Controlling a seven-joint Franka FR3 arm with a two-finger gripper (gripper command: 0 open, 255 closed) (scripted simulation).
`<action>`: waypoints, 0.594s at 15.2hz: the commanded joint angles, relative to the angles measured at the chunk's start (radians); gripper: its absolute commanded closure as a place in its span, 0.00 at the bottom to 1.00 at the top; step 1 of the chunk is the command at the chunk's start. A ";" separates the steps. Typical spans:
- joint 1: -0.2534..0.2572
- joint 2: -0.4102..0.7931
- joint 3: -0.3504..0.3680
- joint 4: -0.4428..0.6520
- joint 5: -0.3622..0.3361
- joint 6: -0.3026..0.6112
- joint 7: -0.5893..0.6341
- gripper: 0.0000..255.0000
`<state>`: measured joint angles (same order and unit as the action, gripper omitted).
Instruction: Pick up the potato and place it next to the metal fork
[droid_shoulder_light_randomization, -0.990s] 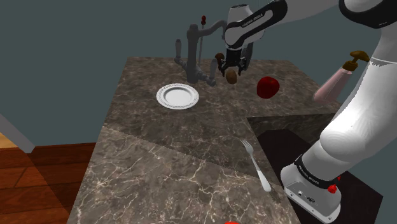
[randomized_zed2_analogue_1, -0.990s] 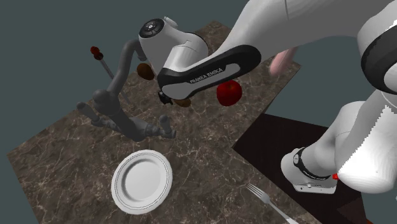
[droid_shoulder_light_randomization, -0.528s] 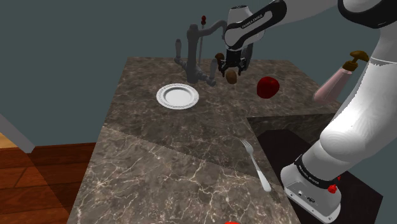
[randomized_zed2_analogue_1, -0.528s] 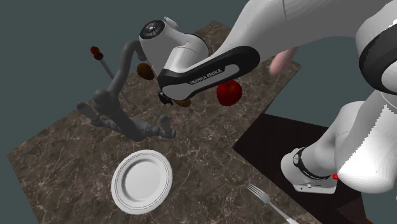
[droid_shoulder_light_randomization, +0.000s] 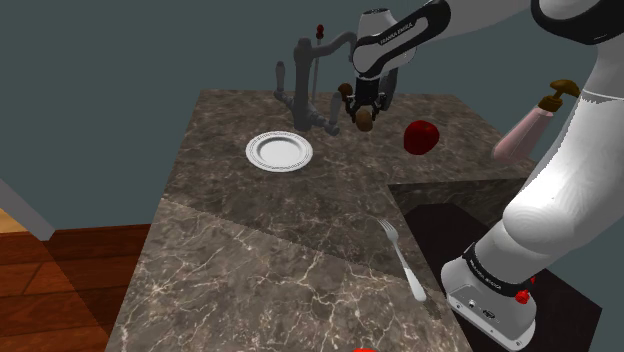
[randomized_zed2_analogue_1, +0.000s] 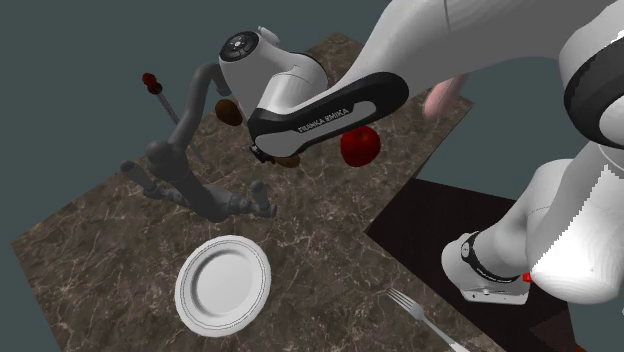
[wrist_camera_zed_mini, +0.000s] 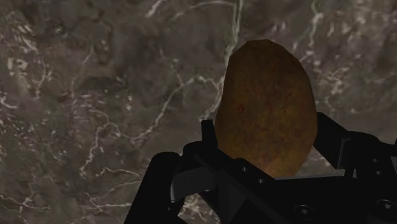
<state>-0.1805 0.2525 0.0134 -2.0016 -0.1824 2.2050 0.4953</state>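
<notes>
A brown, mottled oval potato (wrist_camera_zed_mini: 267, 95) is clasped in the black end effector (wrist_camera_zed_mini: 264, 125), still resting on the dark veined marble desk (droid_shoulder_light_randomization: 300, 230), well apart from the slim metal fork (droid_shoulder_light_randomization: 403, 259); the white arm (droid_shoulder_light_randomization: 400, 35) is stretched out, hand pointed down.

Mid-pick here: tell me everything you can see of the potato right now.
The potato is a smooth, egg-shaped lump, brown-orange with faint reddish speckles. It lies lengthwise along the gripper, its lower part clasped between the two black fingers and its rounded end pointing out past them. In the shoulder view it sits under the hand beside the grey faucet, on the dark veined counter. It does not clear the surface yet.
</notes>
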 joint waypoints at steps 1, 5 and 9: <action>0.000 0.000 0.000 0.000 0.000 0.000 0.000 1.00; 0.000 -0.022 0.001 0.013 0.005 -0.034 -0.006 1.00; 0.000 -0.048 0.003 0.034 0.010 -0.081 -0.015 1.00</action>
<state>-0.1797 0.2094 0.0163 -1.9739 -0.1736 2.1353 0.4838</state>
